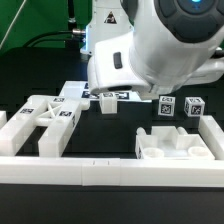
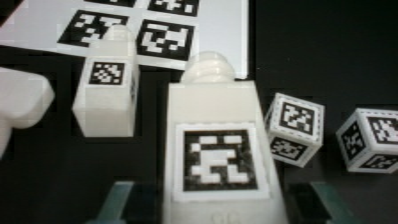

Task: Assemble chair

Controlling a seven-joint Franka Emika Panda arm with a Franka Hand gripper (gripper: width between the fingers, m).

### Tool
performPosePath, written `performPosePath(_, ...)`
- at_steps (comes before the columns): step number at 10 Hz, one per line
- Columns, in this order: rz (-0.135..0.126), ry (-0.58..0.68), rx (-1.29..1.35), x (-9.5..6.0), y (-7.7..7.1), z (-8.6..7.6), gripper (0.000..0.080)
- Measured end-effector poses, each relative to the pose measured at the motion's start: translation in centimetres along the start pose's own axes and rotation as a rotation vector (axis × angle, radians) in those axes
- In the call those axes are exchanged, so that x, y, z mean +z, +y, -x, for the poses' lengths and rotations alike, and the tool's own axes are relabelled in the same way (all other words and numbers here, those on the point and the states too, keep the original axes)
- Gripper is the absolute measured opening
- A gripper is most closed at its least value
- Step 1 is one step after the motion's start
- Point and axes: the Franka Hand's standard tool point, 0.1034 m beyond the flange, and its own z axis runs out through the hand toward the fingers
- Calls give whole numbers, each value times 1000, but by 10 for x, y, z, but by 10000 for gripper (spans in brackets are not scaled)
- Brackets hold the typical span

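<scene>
My gripper [image 2: 221, 206] is shut on a white leg bar [image 2: 217, 135] with a square tag on its face. One dark finger [image 2: 125, 203] shows on each side of the bar's near end. In the exterior view this bar [image 1: 110, 98] is hidden behind the arm. A second leg bar [image 2: 107, 88] lies beside it. The X-braced frame [image 1: 45, 115] lies at the exterior view's left. At the right front sits the slotted seat block [image 1: 175, 145]. Two small tagged pieces [image 1: 167, 107] [image 1: 193, 105] stand behind the block.
The marker board [image 2: 143, 25] lies flat beyond the two bars. A long white border rail [image 1: 110, 172] runs along the front of the table. The arm's white body [image 1: 160, 45] fills the upper right of the exterior view.
</scene>
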Motion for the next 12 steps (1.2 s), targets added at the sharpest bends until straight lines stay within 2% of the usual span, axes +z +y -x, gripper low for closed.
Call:
performPosePath(1,10,106,-4,-16,-2,-5,285)
performPosePath(3,18,231,1,-15,0,-9,285)
performPosePath(6,32,418,5,-25,3,-14,285)
performPosePath(8,44,563,2,-55,1,-13,285)
performPosePath(9,44,589,3,-65,-2,-9,285)
performPosePath(10,37,670,9,-83,-5,-12,285)
performPosePath(11,41,760,16,-97,-9,-13,285)
performPosePath(12,55,852,7,-96,-6,-16,285)
